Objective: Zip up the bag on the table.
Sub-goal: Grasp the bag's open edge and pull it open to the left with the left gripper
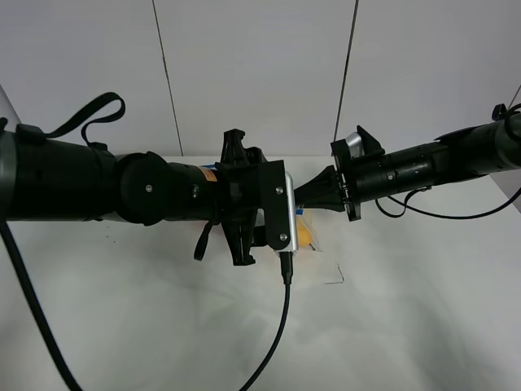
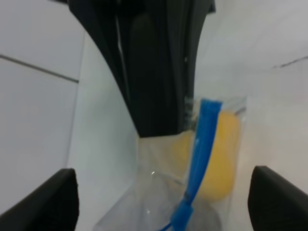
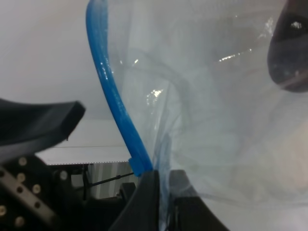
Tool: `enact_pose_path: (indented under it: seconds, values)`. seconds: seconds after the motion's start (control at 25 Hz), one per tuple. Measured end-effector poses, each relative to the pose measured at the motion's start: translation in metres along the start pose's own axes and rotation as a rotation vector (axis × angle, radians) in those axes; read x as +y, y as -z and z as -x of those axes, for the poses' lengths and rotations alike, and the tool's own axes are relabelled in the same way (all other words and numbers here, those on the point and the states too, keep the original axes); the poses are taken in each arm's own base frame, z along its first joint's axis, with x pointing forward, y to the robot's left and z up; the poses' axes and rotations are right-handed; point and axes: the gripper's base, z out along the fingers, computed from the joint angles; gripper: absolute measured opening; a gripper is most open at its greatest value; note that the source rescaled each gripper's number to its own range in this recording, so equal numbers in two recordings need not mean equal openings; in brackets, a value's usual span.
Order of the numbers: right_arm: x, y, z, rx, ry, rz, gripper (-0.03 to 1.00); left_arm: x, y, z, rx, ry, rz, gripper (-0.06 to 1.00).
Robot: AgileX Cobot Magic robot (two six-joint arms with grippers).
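Sitting near the middle of the counter (image 1: 407, 309), between the two arms: one bag (image 1: 309, 238), clear crinkly plastic, mostly hidden from above by the left arm's wrist.

- Zip strip (image 3: 113, 101): blue, running along the bag's raised edge. It curves in the right wrist view and appears as a straight band (image 2: 202, 144) in the left wrist view.
- Contents: a yellow fruit (image 2: 224, 154) just behind the strip. A patch of yellow-orange (image 1: 302, 236) shows from above.
- Right fingers (image 3: 154, 197): closed together on the bag's edge, with the blue strip ending just beside them. From the left wrist view they are a black wedge (image 2: 159, 72) whose tip meets the plastic beside the strip.
- Left fingers (image 2: 45, 202): spread wide, holding nothing. The two tips sit far apart, with the bag ahead between them, and neither tip is seen touching it.
- Arms: the left arm (image 1: 98, 183) reaches in from the left and the right arm (image 1: 423, 167) from the right, nearly meeting over the bag.
- Cable (image 1: 281, 326): black, hanging from the left wrist down across the counter.
- Small dark mark (image 1: 338, 277): on the counter, near the bag.
- Wall (image 1: 260, 65): pale panels with dark seams, behind the counter.
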Motion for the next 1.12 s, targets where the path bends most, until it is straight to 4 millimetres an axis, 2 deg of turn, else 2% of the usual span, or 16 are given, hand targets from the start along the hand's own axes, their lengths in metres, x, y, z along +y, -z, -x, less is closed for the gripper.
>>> enact_pose_path:
  seconds: [0.08, 0.28, 0.76, 0.88, 1.12]
  values:
    - [0.000, 0.000, 0.000, 0.000, 0.000, 0.000, 0.00, -0.003, -0.003, -0.003, 0.006, -0.022, 0.018, 0.88]
    - [0.000, 0.000, 0.000, 0.001, 0.000, 0.000, 0.00, -0.017, -0.008, -0.015, 0.036, -0.103, 0.018, 0.71]
    - [0.000, 0.000, 0.000, 0.003, 0.001, -0.002, 0.00, -0.015, -0.008, -0.016, 0.035, -0.118, 0.071, 0.33]
    - [0.000, 0.000, 0.000, 0.003, 0.001, -0.002, 0.00, -0.015, -0.008, -0.016, 0.035, -0.118, 0.071, 0.29]
    - [0.000, 0.000, 0.000, 0.003, 0.001, -0.002, 0.00, -0.021, -0.008, -0.008, 0.012, -0.132, 0.060, 0.28]
